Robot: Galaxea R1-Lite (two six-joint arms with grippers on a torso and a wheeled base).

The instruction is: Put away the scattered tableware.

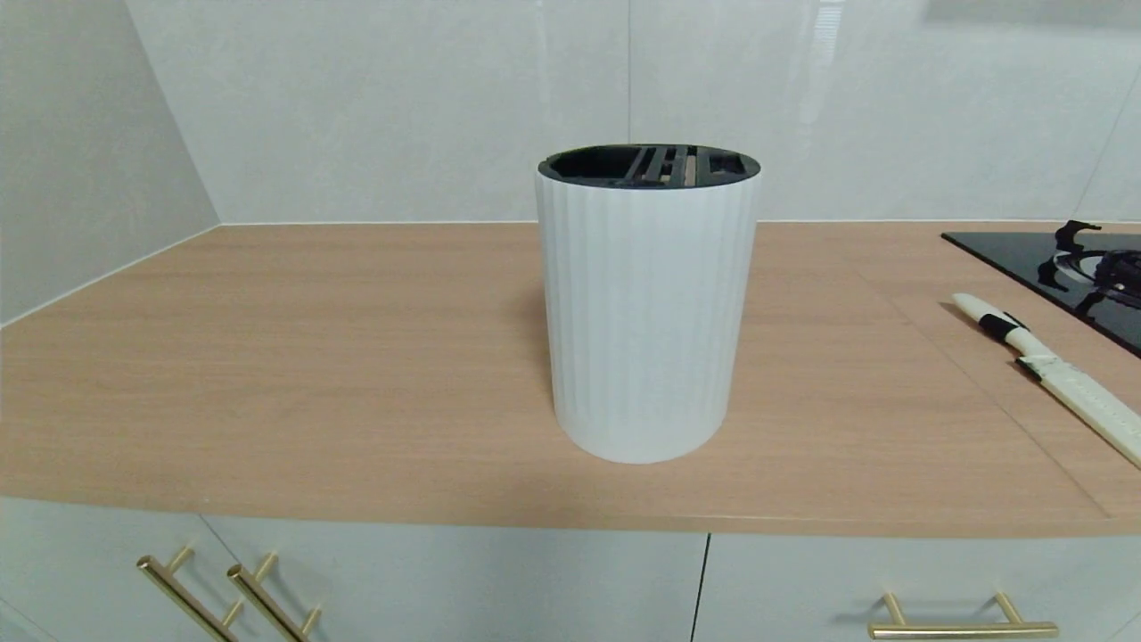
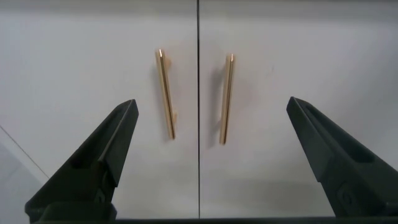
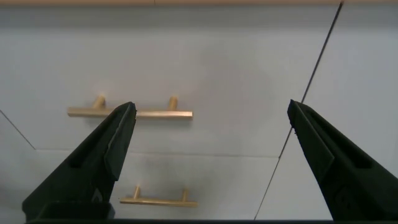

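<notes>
A white ribbed cylindrical holder (image 1: 646, 308) with a black slotted top stands upright in the middle of the wooden countertop (image 1: 267, 357). A white knife (image 1: 1056, 374) with a black band on its handle lies flat at the counter's right side, blade toward the front edge. My left gripper (image 2: 211, 106) is open, facing white cabinet doors with two vertical gold handles (image 2: 165, 93). My right gripper (image 3: 211, 109) is open as well, facing drawer fronts with horizontal gold handles (image 3: 130, 113). Both grippers hold nothing and sit below counter level.
A black gas hob (image 1: 1070, 267) occupies the counter's back right corner, just behind the knife. White tiled walls close off the back and left. Cabinet fronts with gold handles (image 1: 963, 624) run below the counter edge.
</notes>
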